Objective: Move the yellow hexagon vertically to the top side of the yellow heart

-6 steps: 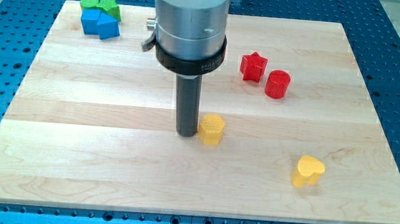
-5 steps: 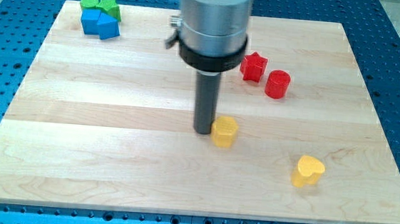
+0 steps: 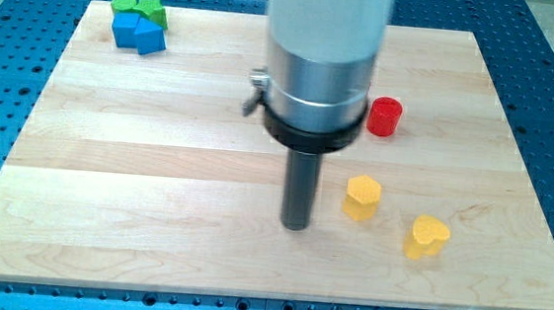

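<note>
The yellow hexagon [image 3: 362,197] lies on the wooden board [image 3: 138,164], right of centre. The yellow heart [image 3: 427,236] lies lower and to the right of it, a short gap apart. My tip [image 3: 296,224] rests on the board to the left of the hexagon and slightly lower, with a clear gap between them. The rod rises into a large grey cylinder that fills the upper middle of the view.
A red cylinder [image 3: 384,116] stands near the view's upper right, just right of the arm's body. Two blue blocks [image 3: 136,33] and two green blocks [image 3: 136,7] cluster at the board's top left corner. The arm hides the board behind it.
The yellow hexagon has slid right and a little down, closer to the heart. My tip has moved right and down and now stands apart from it. The arm now hides the red star.
</note>
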